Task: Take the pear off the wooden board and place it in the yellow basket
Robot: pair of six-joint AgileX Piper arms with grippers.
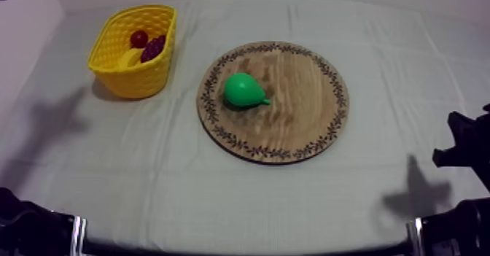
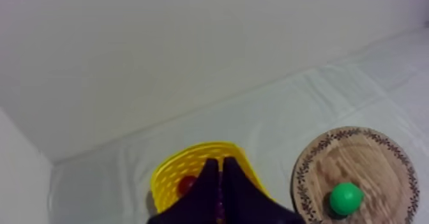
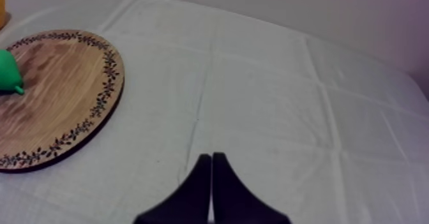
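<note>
1. Top view, far left: a yellow basket (image 1: 133, 82) stands on the grey-white cloth (image 1: 219, 193). It holds a small red fruit (image 1: 138, 38), a bunch of grapes (image 1: 153, 49) and a banana (image 1: 131, 57).
2. Left wrist view: the left gripper (image 2: 220, 165) points toward the basket from the near side. Its two black fingers are pressed together in a narrow wedge, clenched on nothing.
3. Middle of the table: the round wooden board (image 1: 306, 109) lies flat, right of the basket and apart from it.
4. The green pear (image 1: 244, 90) lies on its side on the left part of the board, stem end pointing right, with nothing touching it.
5. Right wrist view: the right gripper (image 3: 210, 157) sits over bare cloth to the right of the board. Its fingers are clenched together, grasping nothing.
</note>
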